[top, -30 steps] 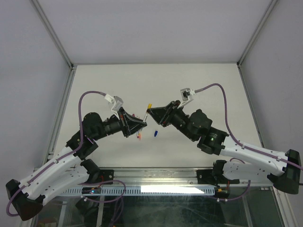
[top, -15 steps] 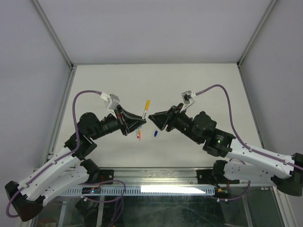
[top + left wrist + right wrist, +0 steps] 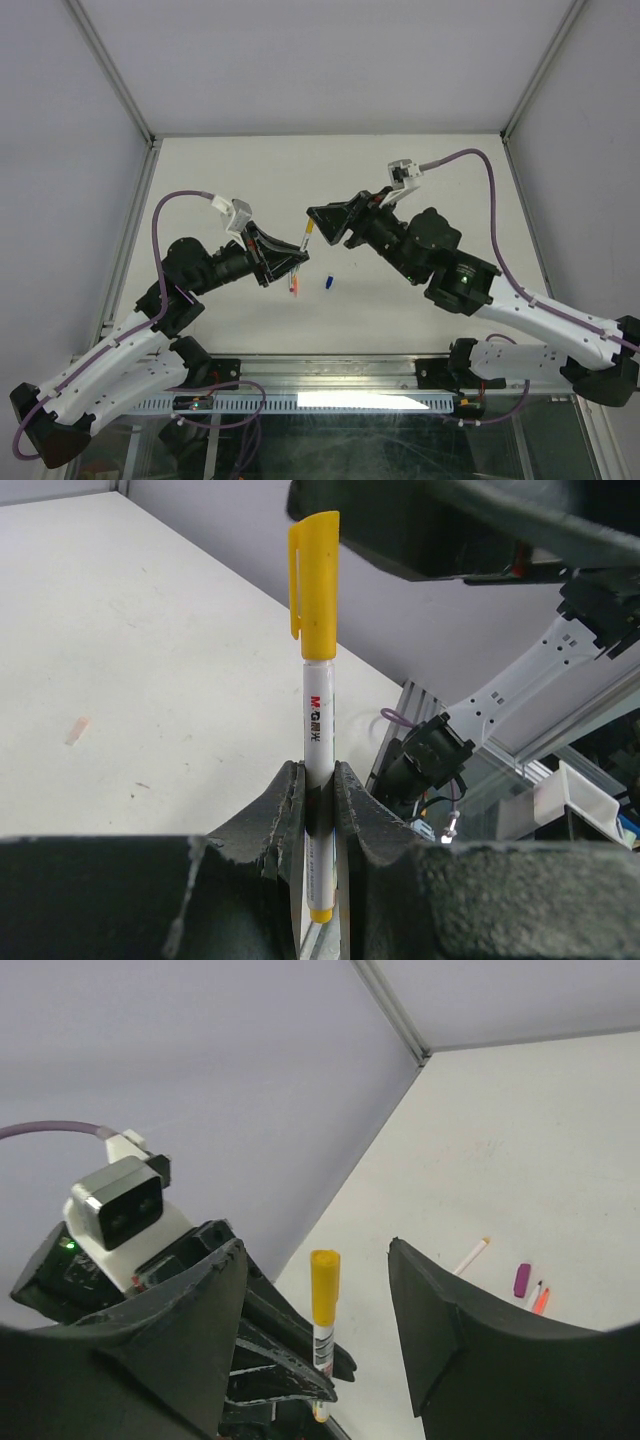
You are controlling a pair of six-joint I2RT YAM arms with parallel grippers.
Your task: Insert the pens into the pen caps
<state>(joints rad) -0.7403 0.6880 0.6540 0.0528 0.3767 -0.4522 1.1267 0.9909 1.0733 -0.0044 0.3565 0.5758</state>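
A white pen point(image 3: 318, 720) stands upright, clamped in my left gripper point(image 3: 318, 780), which is shut on its barrel. A yellow pen cap point(image 3: 314, 575) sits on the pen's upper end. In the top view that gripper point(image 3: 300, 250) holds the capped pen point(image 3: 308, 232) above the table. My right gripper point(image 3: 316, 1250) is open, its fingers spread wide on either side of the yellow cap point(image 3: 324, 1285) and not touching it. From above, the right gripper point(image 3: 313, 218) hovers at the cap's end.
A blue cap point(image 3: 327, 283) and some orange and red pens point(image 3: 293, 285) lie on the white table point(image 3: 393, 145) below the grippers. The right wrist view shows an orange-tipped pen point(image 3: 472, 1255), a purple cap point(image 3: 521, 1280) and another pen point(image 3: 540, 1298).
My right gripper has opened and let go of the yellow cap, which stays on the pen. It drew back, then moved up over the cap. The left arm barely shifted.
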